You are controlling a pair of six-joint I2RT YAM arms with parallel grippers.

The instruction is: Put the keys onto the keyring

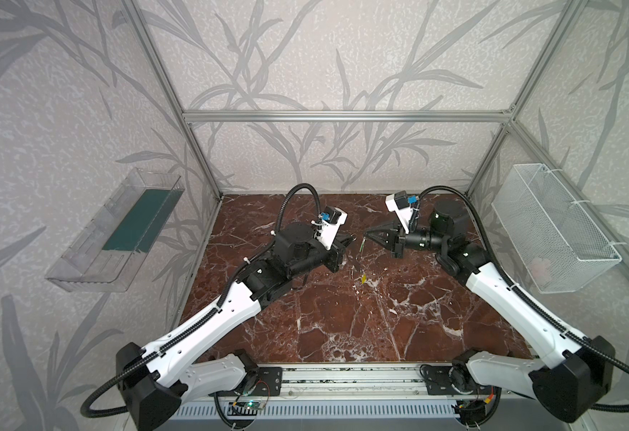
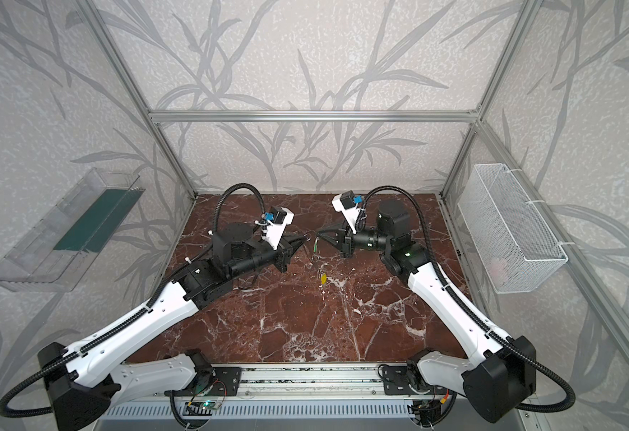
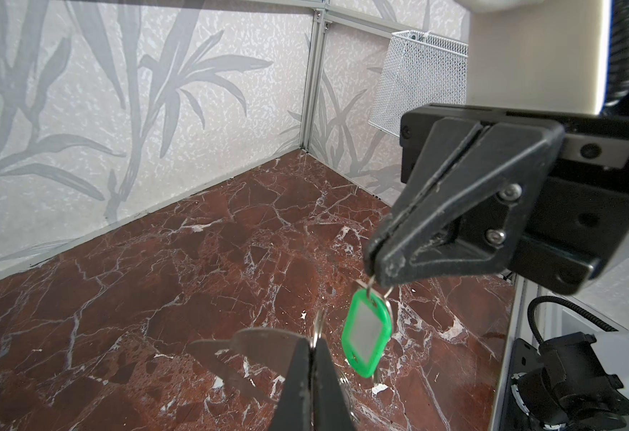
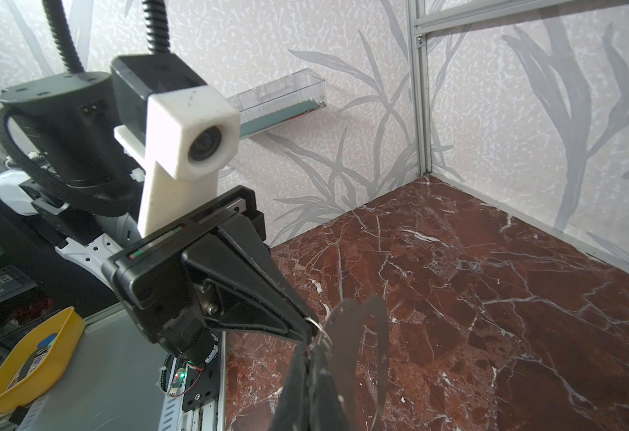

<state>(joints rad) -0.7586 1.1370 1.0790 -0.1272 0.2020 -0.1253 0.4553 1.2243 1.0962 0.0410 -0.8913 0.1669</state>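
Keyring [image 3: 318, 330]: thin silvery loop, pinched at the tips of the left hand and held above the tabletop.
Left hand [image 3: 311, 347]: fingers pressed together on the Keyring.
Green-tagged key [image 3: 367, 332]: hangs by its small ring from the right hand, just beside the Keyring.
Right hand [image 3: 374, 268]: tips pressed together, pinching that small ring.
Yellow-tagged key [image 1: 364, 278]: lies on the tabletop [image 1: 342, 328], nearer the front than both hands and apart from them.

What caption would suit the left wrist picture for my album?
Right gripper dangles a green key tag over the marble table, facing the left gripper shut on a metal ring.
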